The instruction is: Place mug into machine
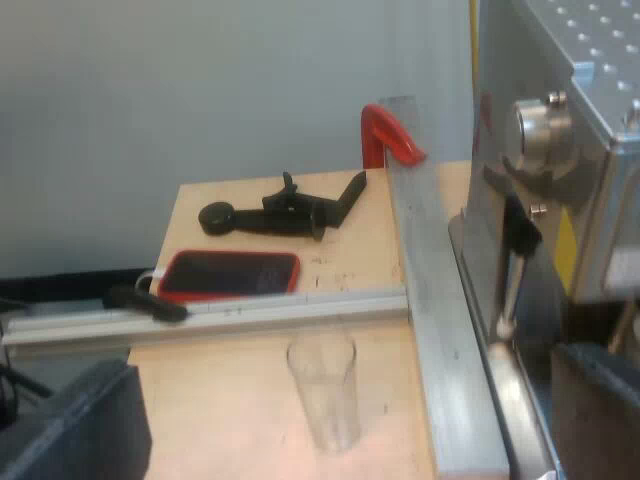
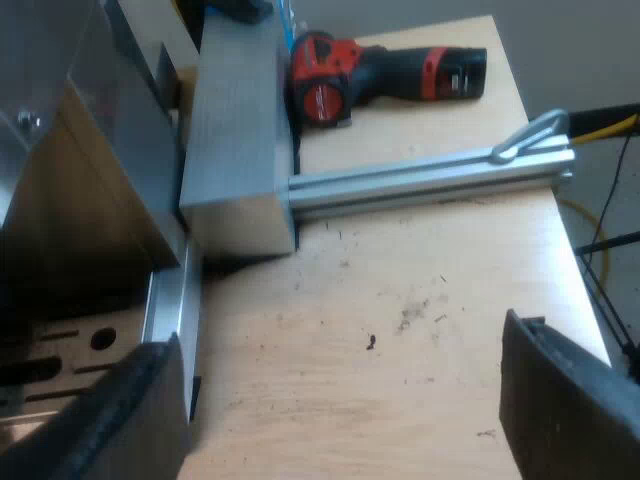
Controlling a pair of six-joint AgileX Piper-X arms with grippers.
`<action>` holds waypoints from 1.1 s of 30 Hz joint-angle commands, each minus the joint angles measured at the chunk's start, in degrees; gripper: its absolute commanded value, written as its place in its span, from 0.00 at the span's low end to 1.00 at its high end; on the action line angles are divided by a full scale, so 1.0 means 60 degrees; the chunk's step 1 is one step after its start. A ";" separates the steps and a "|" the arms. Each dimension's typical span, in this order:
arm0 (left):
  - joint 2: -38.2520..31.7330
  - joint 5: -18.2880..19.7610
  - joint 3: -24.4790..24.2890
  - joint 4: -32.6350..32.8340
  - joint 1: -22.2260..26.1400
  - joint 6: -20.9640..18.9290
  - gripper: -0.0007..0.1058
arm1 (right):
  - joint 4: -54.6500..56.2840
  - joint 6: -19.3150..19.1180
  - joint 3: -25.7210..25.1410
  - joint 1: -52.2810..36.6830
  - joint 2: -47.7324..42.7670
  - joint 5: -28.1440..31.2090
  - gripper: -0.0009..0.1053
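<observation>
A clear measuring glass [image 1: 322, 390] stands upright on the wooden table [image 1: 230, 400], beside the metal side of the espresso machine [image 1: 560, 150]. My left gripper [image 1: 335, 430] is open, its fingers [image 1: 70, 425] spread wide with the glass ahead between them, apart from both. A thin steam wand [image 1: 510, 290] hangs at the machine's side. My right gripper [image 2: 340, 400] is open over bare wood [image 2: 400, 300], holding nothing. Next to one of its fingers [image 2: 130, 420] is the machine's slotted drip tray [image 2: 70, 350].
Beyond the glass, an aluminium rail [image 1: 230, 310] crosses the table, with a red-cased phone [image 1: 228, 273], a black tool [image 1: 280, 210] and a red clamp [image 1: 390, 135] past it. Ahead of my right gripper are a metal block [image 2: 240, 130], a rail [image 2: 430, 175] and a red drill [image 2: 380, 75].
</observation>
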 commanded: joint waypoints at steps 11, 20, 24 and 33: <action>-0.4007 -0.0109 0.1108 0.1541 0.0005 -0.0110 0.78 | 0.0652 -0.0313 0.0217 -0.0040 -0.2653 0.0000 0.64; -0.4617 -0.0230 0.0930 0.2916 0.0069 -0.0071 0.78 | 0.1061 -0.0355 0.1152 -0.0019 -0.4074 0.0000 0.64; -0.4615 -0.0319 0.1002 0.2665 0.0069 -0.0107 0.78 | 0.0631 -0.0428 0.1473 -0.0022 -0.4123 -0.0392 0.64; -0.4595 -0.0245 0.2190 -0.0199 0.0069 -0.0107 0.78 | -0.0660 -0.0428 0.2378 -0.0022 -0.4116 -0.0390 0.64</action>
